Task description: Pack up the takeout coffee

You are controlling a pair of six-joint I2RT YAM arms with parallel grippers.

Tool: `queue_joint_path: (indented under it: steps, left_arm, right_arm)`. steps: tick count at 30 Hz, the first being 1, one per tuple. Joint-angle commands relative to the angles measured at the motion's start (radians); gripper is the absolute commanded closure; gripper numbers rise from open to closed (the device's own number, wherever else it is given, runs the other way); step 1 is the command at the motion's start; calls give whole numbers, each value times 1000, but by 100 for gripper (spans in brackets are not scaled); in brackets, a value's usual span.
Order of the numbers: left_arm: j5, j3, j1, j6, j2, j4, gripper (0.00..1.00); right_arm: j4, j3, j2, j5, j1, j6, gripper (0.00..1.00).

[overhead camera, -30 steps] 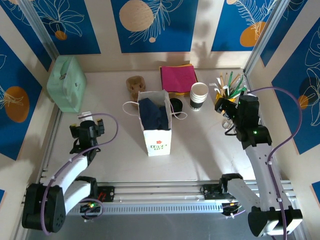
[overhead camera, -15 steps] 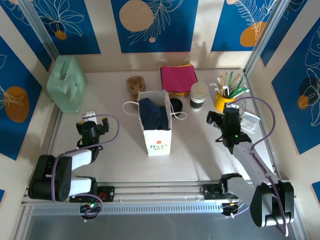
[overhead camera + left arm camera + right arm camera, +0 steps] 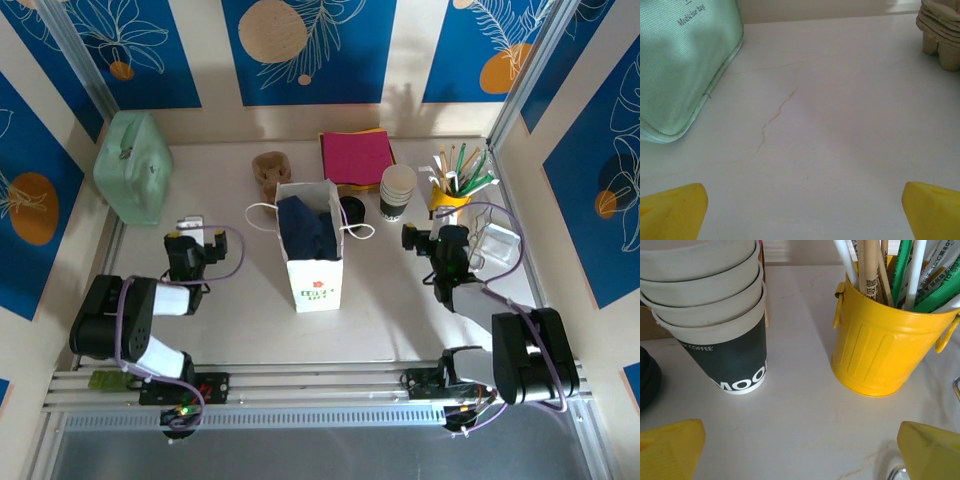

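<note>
The takeout coffee is out of view. A white paper bag (image 3: 312, 262) stands upright mid-table with its mouth open and something dark blue inside. My left gripper (image 3: 190, 232) hovers low over the table left of the bag, open, its yellow fingertips (image 3: 675, 207) wide apart over bare tabletop (image 3: 805, 150). My right gripper (image 3: 420, 238) lies low to the right of the bag, open and holding nothing, facing the stack of white cups (image 3: 715, 315) and the yellow bucket (image 3: 885, 345).
A mint medicine bag (image 3: 133, 165) lies at the back left, a cardboard cup carrier (image 3: 270, 170) and pink napkins (image 3: 356, 155) behind the paper bag. Loose black lids (image 3: 351, 208) sit beside the cup stack (image 3: 398, 190). A clear packet (image 3: 498, 240) lies near the right wall.
Both arms have lowered their grippers. The right gripper dropped away from the bucket and moved left; the left gripper shifted slightly down and right. Both stayed open.
</note>
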Motion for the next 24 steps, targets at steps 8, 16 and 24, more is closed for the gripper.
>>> queue_joint_path:
  steps: [8, 16, 24]
  left_arm:
    - [18, 0, 10, 11, 39, 110, 1]
    - [19, 19, 7, 19, 42, 76, 1]
    - [18, 22, 4, 20, 42, 73, 1]
  right_arm:
    - [249, 8, 178, -154, -29, -2, 1]
    - [307, 9, 262, -235, -41, -21, 1]
    - [238, 50, 270, -214, -78, 39, 1]
